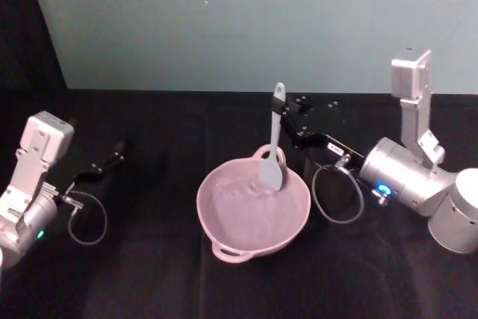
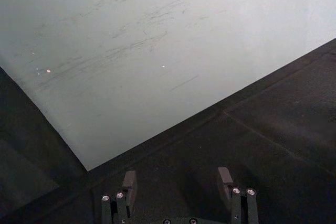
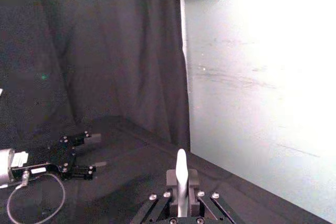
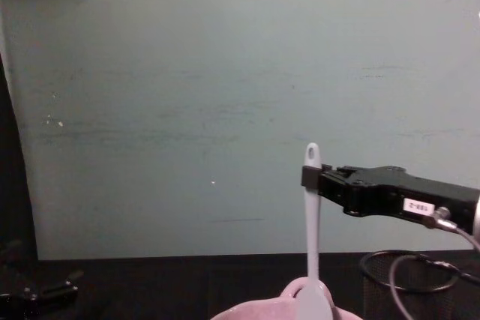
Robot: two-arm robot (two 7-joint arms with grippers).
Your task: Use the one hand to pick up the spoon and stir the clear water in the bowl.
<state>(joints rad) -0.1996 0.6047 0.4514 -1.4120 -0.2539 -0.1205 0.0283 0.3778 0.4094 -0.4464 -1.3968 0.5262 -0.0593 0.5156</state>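
The pale pink bowl (image 1: 252, 211) sits at the middle of the black table, loop handles on its far and near rim, clear water inside. A white spoon (image 1: 274, 140) stands nearly upright with its flat head dipped into the bowl's far side. My right gripper (image 1: 286, 119) is shut on the spoon's handle near the top, reaching in from the right. The chest view shows the right gripper (image 4: 309, 177) clamped on the spoon (image 4: 311, 222) just below the hole. In the right wrist view the spoon (image 3: 181, 179) sticks out between the jaws. My left gripper (image 1: 116, 156) rests open at far left.
A black wire-mesh cup (image 1: 332, 184) stands just right of the bowl, under my right arm; the cup (image 4: 405, 282) also shows in the chest view. A pale green wall (image 1: 246, 20) closes the table's far edge. Cables loop beside both wrists.
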